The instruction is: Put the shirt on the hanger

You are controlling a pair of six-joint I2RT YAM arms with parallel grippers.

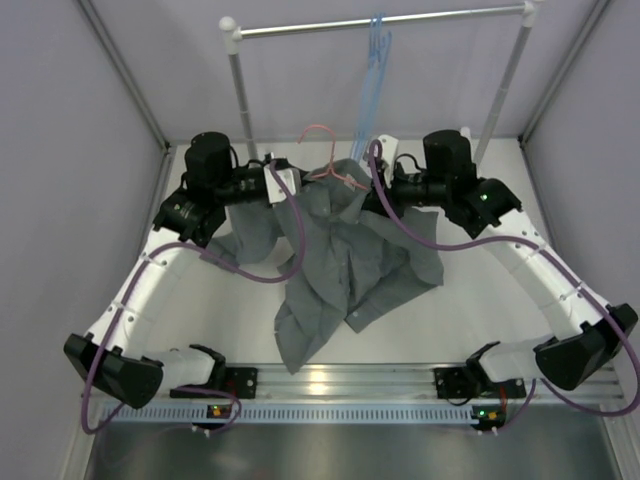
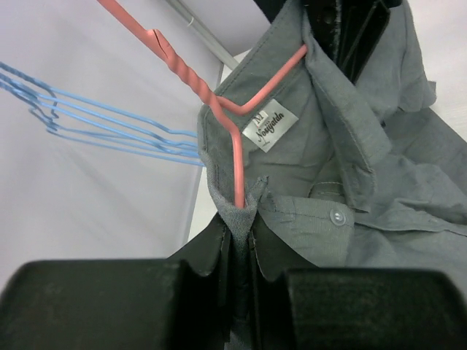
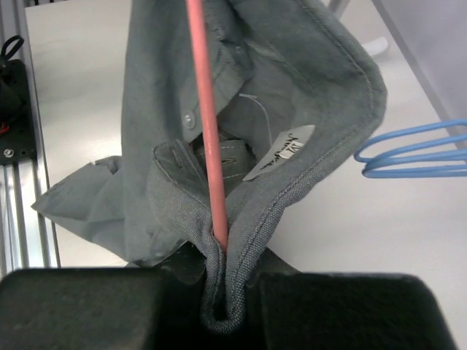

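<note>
At rear of table (image 1: 500, 305), left gripper (image 2: 237, 251) and right gripper (image 3: 222, 281) each pinched shirt (image 1: 350, 265) collar cloth plus hanger (image 2: 238, 168) wire; shirt tail sagged onto table.

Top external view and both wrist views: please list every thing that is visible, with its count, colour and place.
shirt: one, grey, collar lifted, rest lying on the table
hanger: one, pink, inside the shirt collar
neck label: one, white, inside the collar
blue hangers: several, light blue, on the rail
rail: one, silver, far side
table: one, white, under everything
left pincer: one, black, shut on shirt cloth around the hanger wire
right pincer: one, black, shut on the same collar
</note>
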